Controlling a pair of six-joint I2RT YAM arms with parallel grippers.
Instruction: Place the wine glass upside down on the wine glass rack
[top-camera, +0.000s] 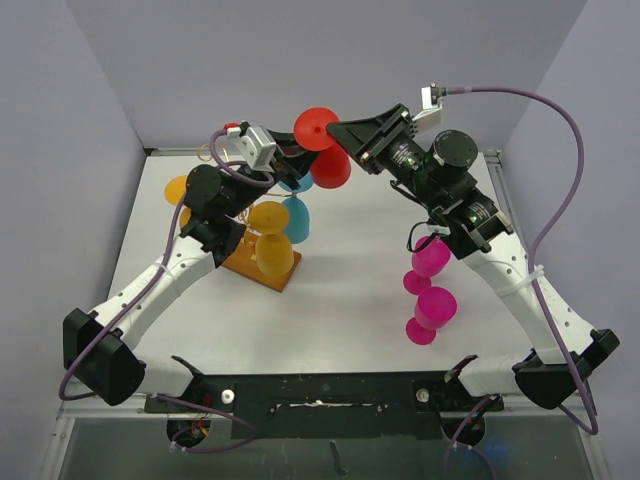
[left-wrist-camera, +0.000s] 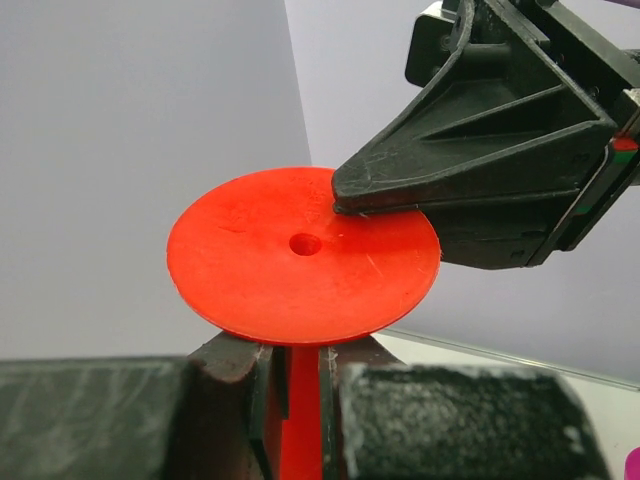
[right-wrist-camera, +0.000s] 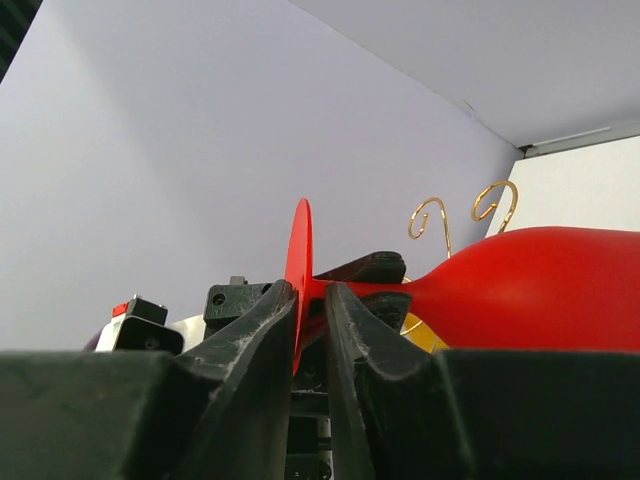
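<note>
A red wine glass (top-camera: 328, 168) is held in the air at the back of the table, above the rack, its round foot (top-camera: 315, 128) uppermost. My left gripper (top-camera: 300, 158) is shut on its stem (left-wrist-camera: 298, 400) just under the foot (left-wrist-camera: 300, 255). My right gripper (top-camera: 338, 135) is closing on the rim of the foot (right-wrist-camera: 299, 250); one of its fingers (left-wrist-camera: 400, 185) lies on top of the disc. The red bowl (right-wrist-camera: 540, 290) fills the right of the right wrist view. The gold wire rack's curled arms (right-wrist-camera: 430, 215) show behind it; its wooden base (top-camera: 262, 270) sits below my left arm.
Yellow glasses (top-camera: 270, 218) and a blue glass (top-camera: 296, 218) hang on the rack. Another yellow glass (top-camera: 177, 190) is at its far left. Two pink glasses (top-camera: 430, 258) (top-camera: 434, 308) stand on the table under my right arm. Grey walls close the back and sides.
</note>
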